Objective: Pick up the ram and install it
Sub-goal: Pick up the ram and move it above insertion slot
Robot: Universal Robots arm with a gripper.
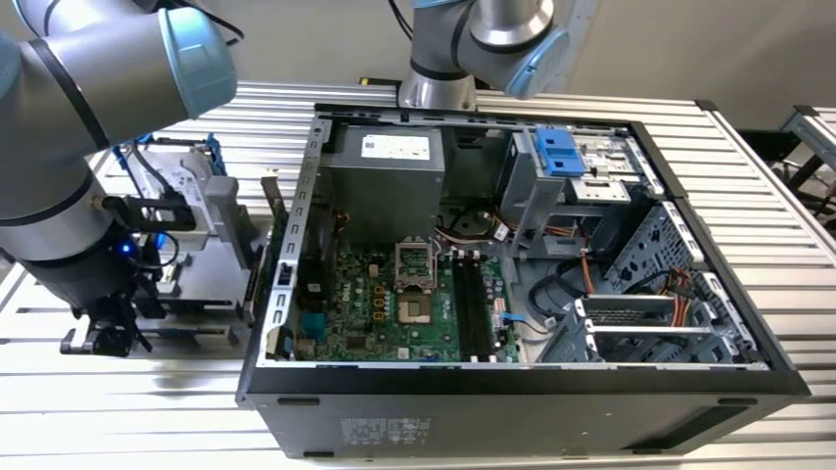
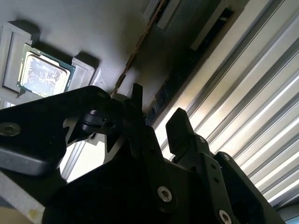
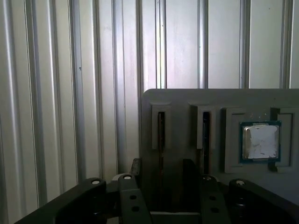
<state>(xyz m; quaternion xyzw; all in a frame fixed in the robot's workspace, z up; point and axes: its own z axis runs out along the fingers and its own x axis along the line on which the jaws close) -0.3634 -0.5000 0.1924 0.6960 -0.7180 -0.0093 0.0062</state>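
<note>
I count two rams (image 3: 161,135), each seen edge-on as a thin brownish strip standing in a narrow slot of the grey moulded holder (image 3: 187,100). In the second wrist view the same strips run across the matte grey holder (image 2: 93,28) toward the fingers.

The gripper (image 3: 161,165) has two black, blocky metal fingers (image 3: 187,170) held with bolts. They stand apart, one on each side of one ram, and I see a gap on both sides, so the hand is open and grips nothing. The second wrist view shows the gripper (image 2: 156,105) spread the same way.

The holder has two upright slots side by side; each contains a ram. Beside them sits one square silver processor chip (image 3: 260,141) with a green border, in its own recess.

The table (image 3: 70,93) is ribbed bright aluminium. In the exterior view the grey arm (image 1: 78,127) stands at nine o'clock of the one open black computer case (image 1: 523,392), on the exterior view's left.
</note>
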